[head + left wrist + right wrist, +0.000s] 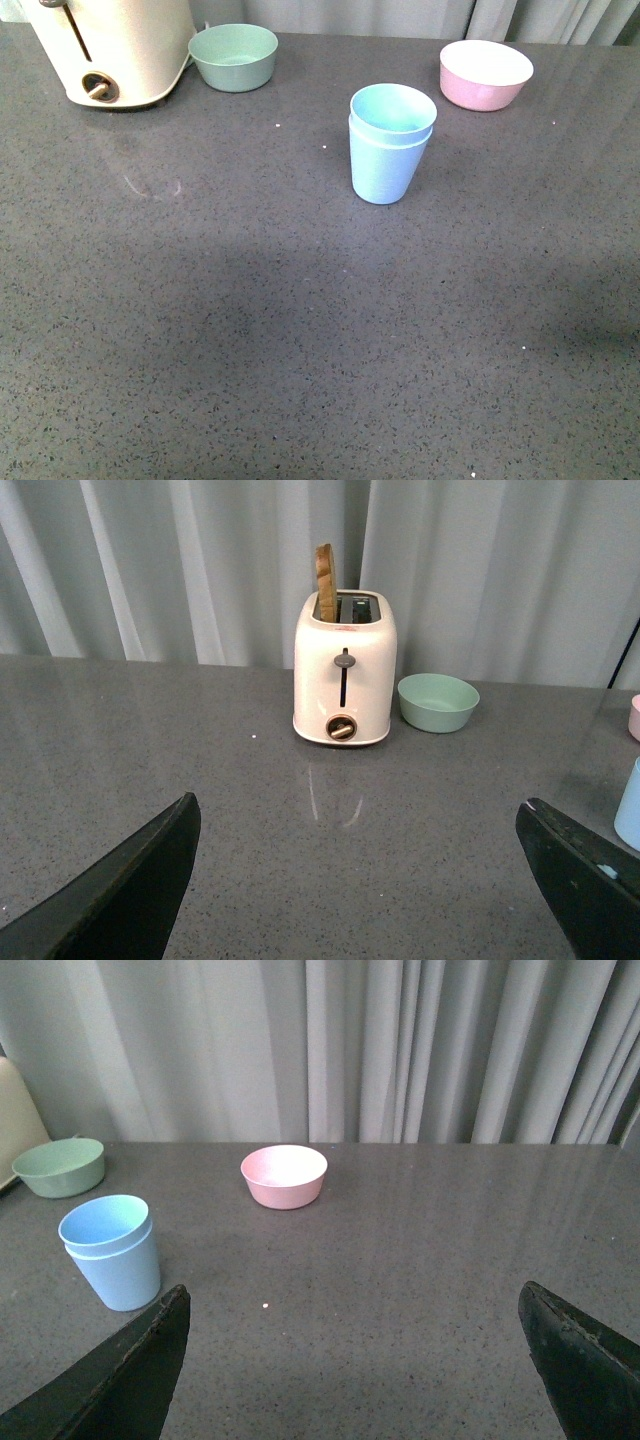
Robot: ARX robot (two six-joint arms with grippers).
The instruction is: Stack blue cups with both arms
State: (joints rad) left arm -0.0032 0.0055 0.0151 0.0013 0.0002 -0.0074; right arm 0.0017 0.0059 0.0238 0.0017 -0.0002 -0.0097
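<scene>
The two blue cups point(390, 142) stand nested one inside the other, upright on the grey counter, a little right of centre in the front view. The right wrist view shows the same stack point(112, 1250), beside and beyond one black finger. In the left wrist view only a sliver of a blue cup point(630, 805) shows at the frame's edge. My left gripper point(358, 825) is open over bare counter, nothing between its fingers. My right gripper point(355, 1312) is open too, holding nothing. Neither arm appears in the front view.
A cream toaster point(112, 48) with a slice of bread point(326, 580) in it stands at the back left. A sage-green bowl point(233, 56) sits beside it. A pink bowl point(485, 74) sits at the back right. Grey curtains hang behind the counter point(300, 330).
</scene>
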